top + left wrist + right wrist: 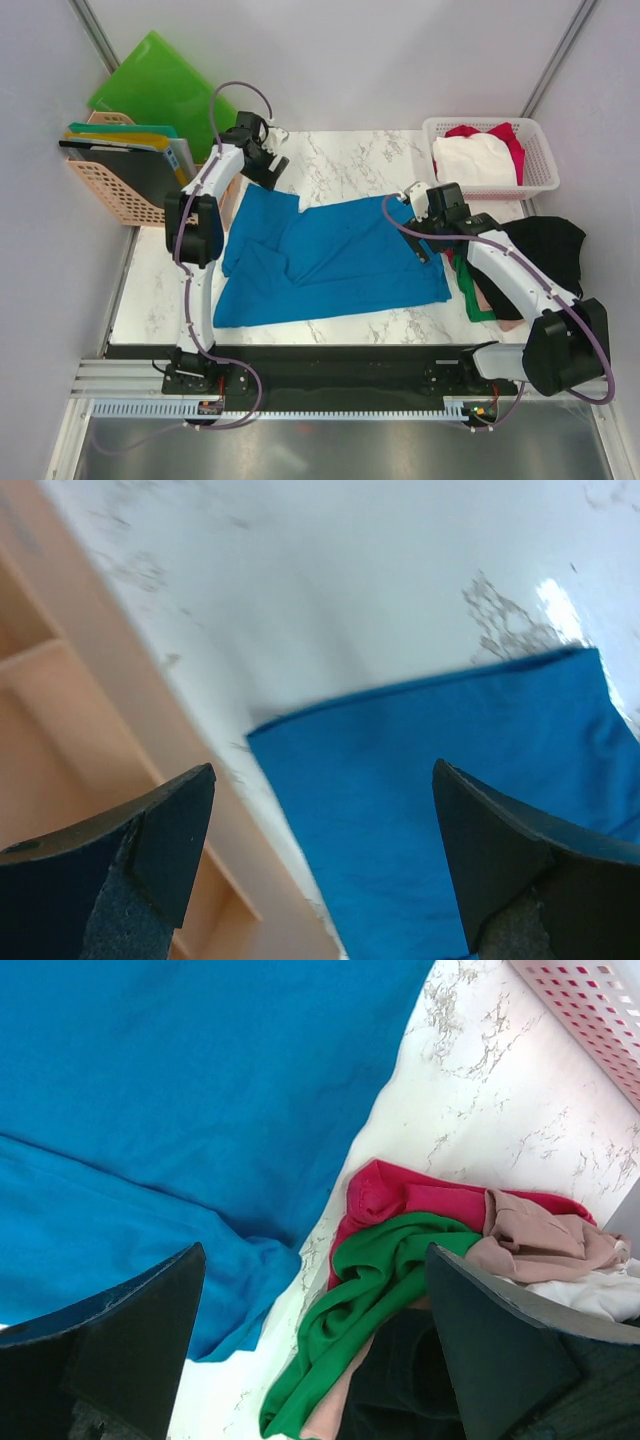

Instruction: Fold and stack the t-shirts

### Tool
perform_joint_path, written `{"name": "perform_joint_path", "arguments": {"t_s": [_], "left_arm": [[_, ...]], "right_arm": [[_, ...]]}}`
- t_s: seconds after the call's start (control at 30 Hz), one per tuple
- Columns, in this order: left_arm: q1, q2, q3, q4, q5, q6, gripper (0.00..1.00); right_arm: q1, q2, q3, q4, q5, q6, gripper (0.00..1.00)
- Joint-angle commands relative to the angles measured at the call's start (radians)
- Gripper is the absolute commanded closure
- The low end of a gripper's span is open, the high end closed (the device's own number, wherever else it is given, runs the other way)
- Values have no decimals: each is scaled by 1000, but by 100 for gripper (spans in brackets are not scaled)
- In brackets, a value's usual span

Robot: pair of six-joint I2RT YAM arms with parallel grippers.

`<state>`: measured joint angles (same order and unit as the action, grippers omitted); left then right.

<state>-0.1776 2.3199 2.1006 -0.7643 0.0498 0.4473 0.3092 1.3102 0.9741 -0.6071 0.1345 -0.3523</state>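
Blue t-shirt [330, 260] lies spread across the marble table [350, 155], mostly flat, with some overlapping flaps and creases on the part nearer the left arm. It is soft, light cloth that will sag and drag rather than keep its shape. It is best taken by pinching a corner or hem, and lifting 2 points at once should keep it from bunching.

The left gripper [322, 780] hovers with its jaws spread wide and nothing between them. A corner of the blue cloth sits directly beneath and between its 2 fingers, with bare marble beyond that edge and a peach lattice basket [110, 195] off to its left side.

The right gripper [315, 1250] is likewise wide open and empty. It hangs above the opposite edge of the blue shirt. Blue cloth fills the space under its left finger. Under and just beyond its right finger is a loose heap: a red t-shirt [400, 1200], a green t-shirt [370, 1280], a pale pink t-shirt [540, 1235], a bit of white and a black t-shirt [545, 250]. These are crumpled and tangled, so pulling one may drag its neighbours.

Farther beyond that gripper stands a white lattice basket [540, 175] with more white and red cloth inside.
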Motion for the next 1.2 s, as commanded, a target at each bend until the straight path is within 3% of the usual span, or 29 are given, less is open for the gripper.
{"name": "perform_joint_path", "arguments": {"t_s": [0.0,0.73,1.0,1.03,1.17], "left_arm": [[-7,-28,-60,-30,111,-59,6],[-5,97,21,0,-186,-81,6],[-5,171,59,-26,-157,-88,6],[-3,173,59,-29,-159,-88,8],[-5,170,55,-32,-153,-85,38]], "right_arm": [[-2,12,-15,40,20,4,2],[-1,-22,-72,61,-16,9,2],[-1,-45,-123,81,-19,4,2],[-1,-46,-126,81,-15,1,2],[-1,-48,-137,86,-7,-5,2]]}}
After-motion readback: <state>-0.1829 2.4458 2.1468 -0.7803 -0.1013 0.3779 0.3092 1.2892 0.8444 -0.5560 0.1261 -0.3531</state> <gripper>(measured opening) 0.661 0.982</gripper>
